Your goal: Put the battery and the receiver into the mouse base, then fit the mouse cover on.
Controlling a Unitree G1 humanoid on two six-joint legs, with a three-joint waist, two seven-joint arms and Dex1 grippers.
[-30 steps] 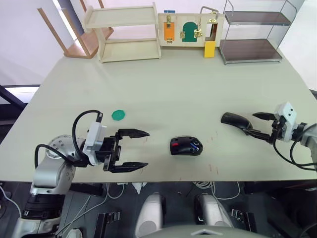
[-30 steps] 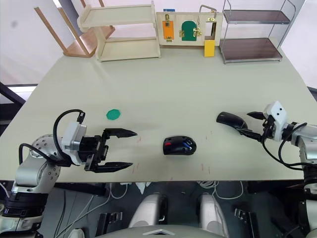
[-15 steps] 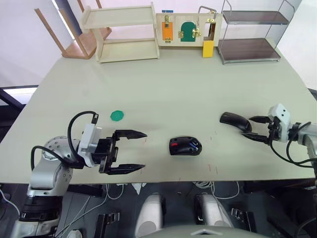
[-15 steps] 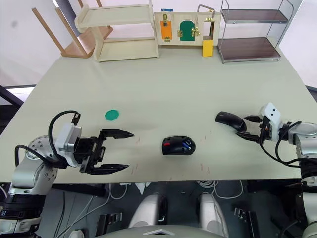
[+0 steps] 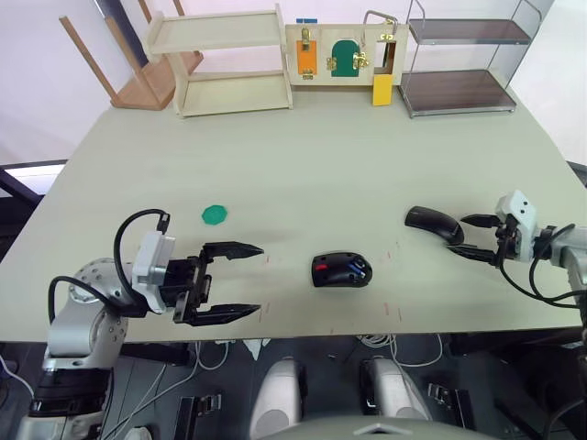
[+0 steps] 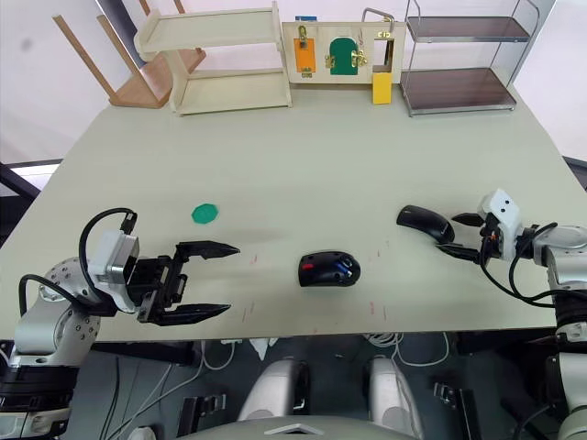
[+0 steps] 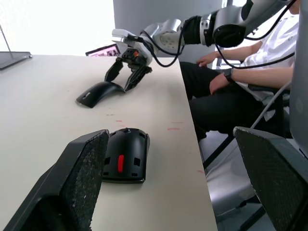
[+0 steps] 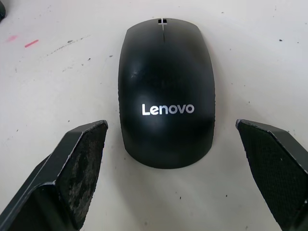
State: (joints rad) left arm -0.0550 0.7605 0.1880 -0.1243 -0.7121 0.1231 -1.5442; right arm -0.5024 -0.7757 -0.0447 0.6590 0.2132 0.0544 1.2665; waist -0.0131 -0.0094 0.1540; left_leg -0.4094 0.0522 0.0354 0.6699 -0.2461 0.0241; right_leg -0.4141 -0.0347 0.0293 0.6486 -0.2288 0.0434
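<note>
From the head camera, the mouse base is lying near the table's front edge with the blue battery inside. The left gripper is hovering spread wide beside it.

In the left wrist view, the mouse cover is sitting beyond the base.

In the right wrist view, the right gripper is gaping apart, its fingers flanking the cover without touching.

Inside the mouse base a blue bit and a red patch show, but they are too small to tell what they are, and a seated person past the bench is cut off by the picture's edge.
</note>
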